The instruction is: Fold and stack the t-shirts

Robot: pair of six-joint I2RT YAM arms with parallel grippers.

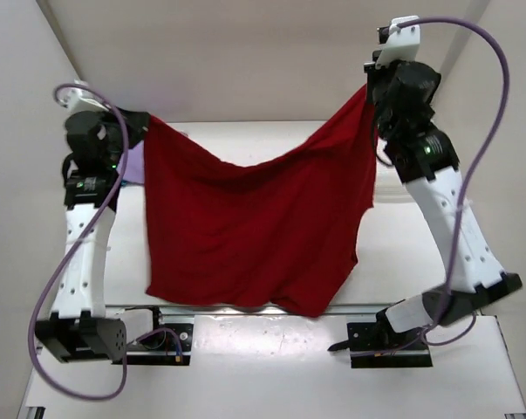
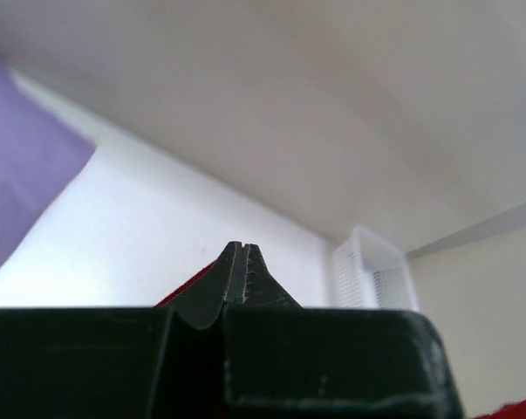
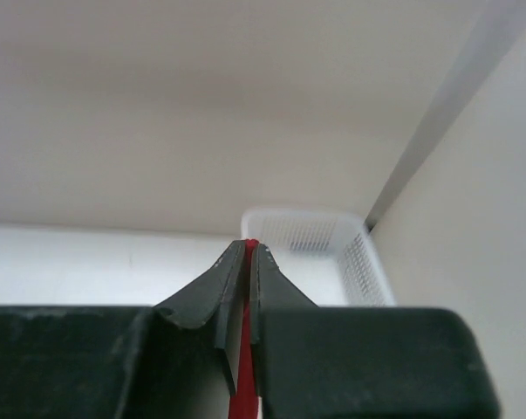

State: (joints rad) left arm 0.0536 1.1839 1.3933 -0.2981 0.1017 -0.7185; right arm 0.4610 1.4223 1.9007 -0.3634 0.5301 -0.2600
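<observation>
The deep red t-shirt [image 1: 254,227] hangs spread in the air between both arms, its lower hem near the table's front edge. My left gripper [image 1: 146,122] is shut on its top left corner; a red strip [image 2: 182,286] shows beside the closed fingers. My right gripper [image 1: 368,90] is shut on its top right corner, held higher; red cloth [image 3: 244,384] is pinched between the fingers. The pale lavender t-shirt [image 1: 134,162] lies on the table behind my left arm and also shows in the left wrist view [image 2: 23,148]. The teal t-shirt barely shows at the lavender one's front edge.
A white plastic mesh basket [image 3: 350,249] stands at the back right of the table, also seen in the left wrist view [image 2: 372,271] and partly behind my right arm [image 1: 393,188]. White walls enclose the table on the left, back and right.
</observation>
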